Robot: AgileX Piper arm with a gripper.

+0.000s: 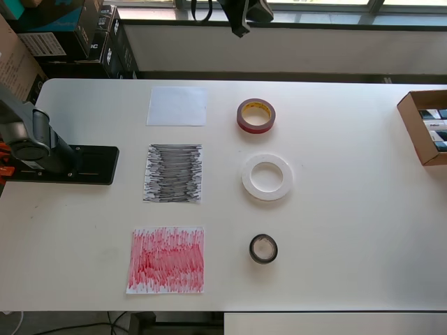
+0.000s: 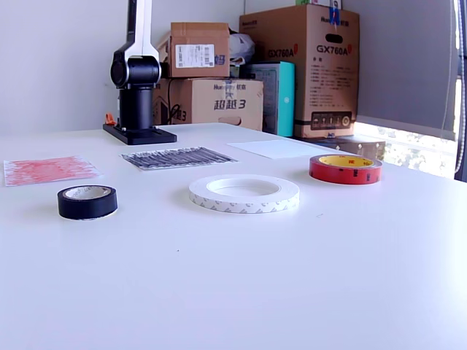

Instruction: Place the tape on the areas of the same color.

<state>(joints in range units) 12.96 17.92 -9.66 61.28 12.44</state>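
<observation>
Nothing placed yet. Red tape roll, wide white tape ring, small black tape roll lie mid-tabletop, each beside a mismatched sheet: plain white paper, black-scribbled paper, red-scribbled paper. Gripper probably out of frame; state unknown.

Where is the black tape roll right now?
Overhead view: the black tape roll lies on the table, right of the red scribbled sheet, below the white roll.

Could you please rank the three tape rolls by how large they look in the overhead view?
1. white tape roll
2. red tape roll
3. black tape roll
</observation>
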